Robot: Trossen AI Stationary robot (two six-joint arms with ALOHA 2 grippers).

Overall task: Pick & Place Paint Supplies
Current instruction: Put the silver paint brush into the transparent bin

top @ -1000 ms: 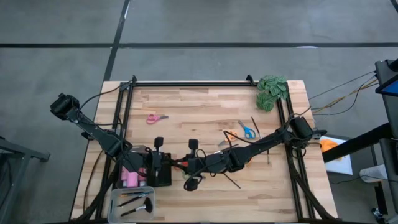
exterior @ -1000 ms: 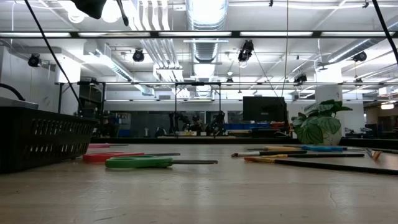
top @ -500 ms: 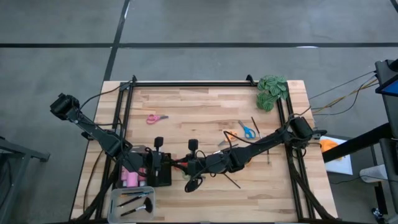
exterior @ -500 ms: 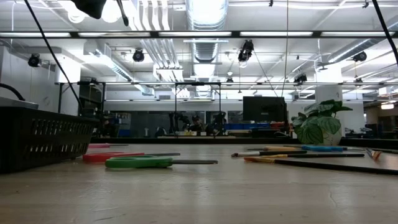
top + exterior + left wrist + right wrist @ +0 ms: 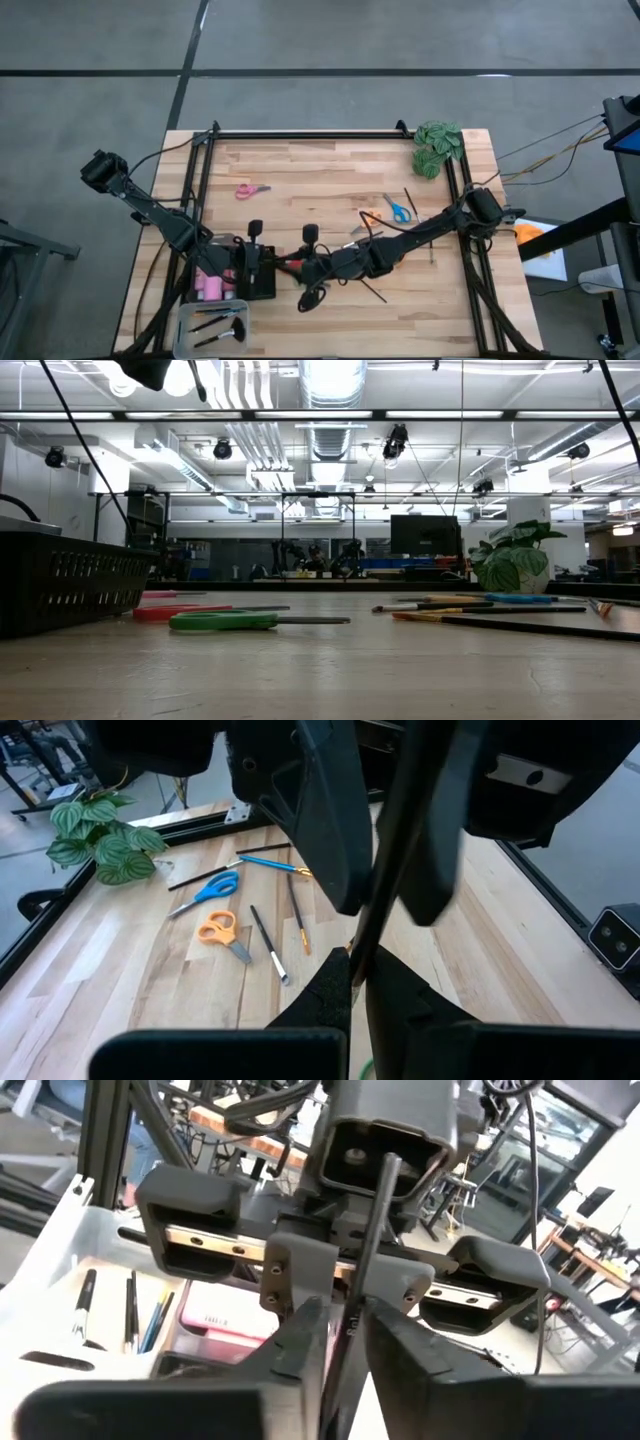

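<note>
A thin dark-handled brush (image 5: 372,920) runs between my two grippers, which meet tip to tip near the table's near left. My left gripper (image 5: 270,265) is shut on it, beside the black basket (image 5: 262,285) holding pink paint bottles (image 5: 210,287). My right gripper (image 5: 297,266) faces it from the right, now opening on the brush (image 5: 362,1250). Loose on the boards lie pink scissors (image 5: 251,190), blue scissors (image 5: 398,208), orange scissors (image 5: 372,217) and more brushes (image 5: 410,200). Green scissors (image 5: 225,621) and red scissors (image 5: 180,612) show in the low view. My left gripper pinches the brush's thin handle (image 5: 358,965) between its two fingers, coming level from the table's left with the handle running along the fingers. The brush is lifted clear. My right gripper is letting go of the same handle (image 5: 345,1335) between its fingers, level from the table's right, the handle lying along them.
A clear tray (image 5: 183,330) holding brushes sits at the near left corner, beside the basket. The green leafy clump (image 5: 438,146) rests at the far right corner. Another brush (image 5: 373,291) lies near my right arm. Black frame rails (image 5: 300,134) edge the table.
</note>
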